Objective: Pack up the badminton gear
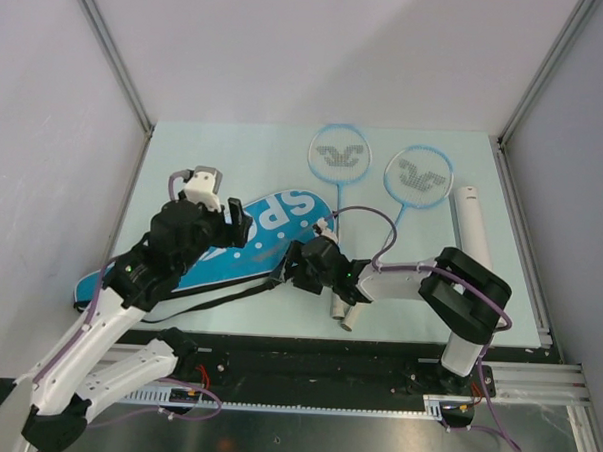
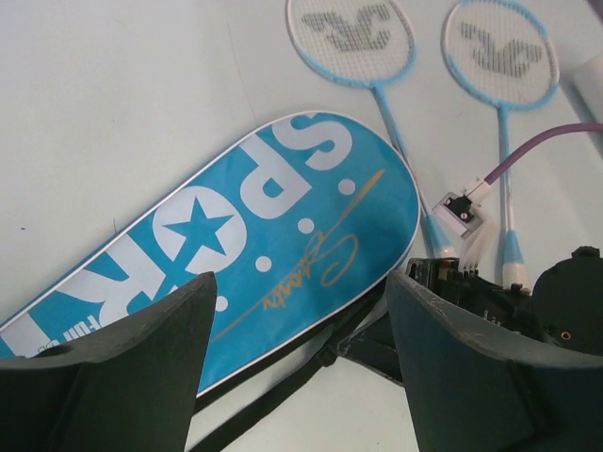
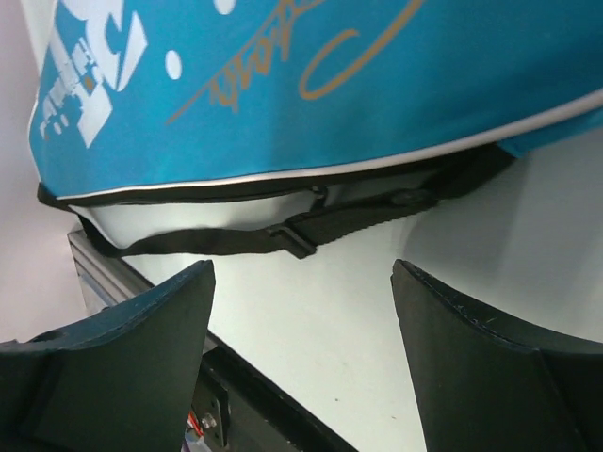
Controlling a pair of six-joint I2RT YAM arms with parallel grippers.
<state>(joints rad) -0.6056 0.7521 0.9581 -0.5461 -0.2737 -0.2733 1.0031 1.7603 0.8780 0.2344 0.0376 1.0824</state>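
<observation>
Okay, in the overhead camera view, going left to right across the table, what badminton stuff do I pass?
blue bag → first racket → second racket → white tube

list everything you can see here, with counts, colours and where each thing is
racket bag: one, blue with white "SPORT" lettering, lying slantwise on the table's left half
strap: one, black, along the bag's near edge
rackets: two, light-blue frames with white handles, side by side centre-right, heads toward the far edge
tube: one, white, along the right edge
table: one, pale green, under it all
left gripper: one, black, open, above the bag
right gripper: one, black, open, low by the strap
</observation>
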